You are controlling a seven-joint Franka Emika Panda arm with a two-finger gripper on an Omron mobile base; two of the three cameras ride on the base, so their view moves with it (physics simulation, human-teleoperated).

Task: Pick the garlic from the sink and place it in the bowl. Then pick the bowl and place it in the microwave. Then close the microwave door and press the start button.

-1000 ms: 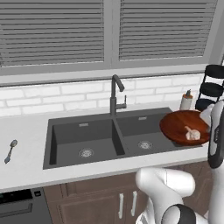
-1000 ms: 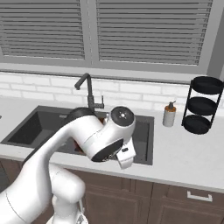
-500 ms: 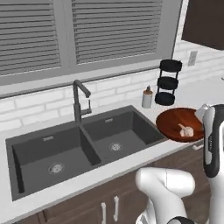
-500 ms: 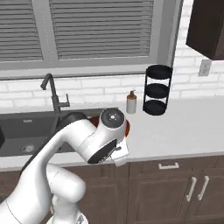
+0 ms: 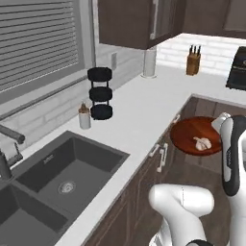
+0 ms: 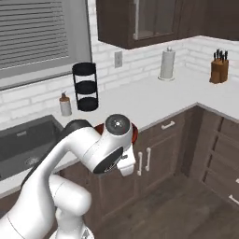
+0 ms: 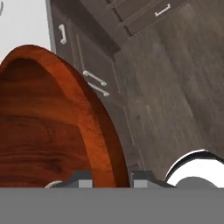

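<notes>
The reddish-brown wooden bowl (image 5: 191, 133) hangs in the air over the floor, just off the counter's corner. The whitish garlic (image 5: 202, 142) lies inside it. My gripper (image 7: 111, 180) is shut on the bowl's rim (image 7: 105, 144), with one fingertip (image 7: 81, 178) inside and the other outside. In the right base view my arm covers most of the bowl (image 6: 134, 133). The dark sink (image 5: 98, 153) lies at the lower left, and its basin (image 6: 28, 135) shows at the left edge. The microwave is partly in view at the right edge of the left base view.
A black tiered rack (image 5: 101, 92) and a soap bottle (image 5: 85, 116) stand on the white counter (image 5: 144, 103). Farther along are a paper towel roll (image 5: 149, 62), a knife block (image 5: 193, 64) and the microwave (image 5: 238, 62). Dark cabinets (image 6: 163, 154) and wood floor (image 6: 186, 205) lie below.
The whole picture has swung as the base turned right: the sink slid left and the counter's corner, knife block and microwave came in. The bowl with the garlic stays in my grip.
</notes>
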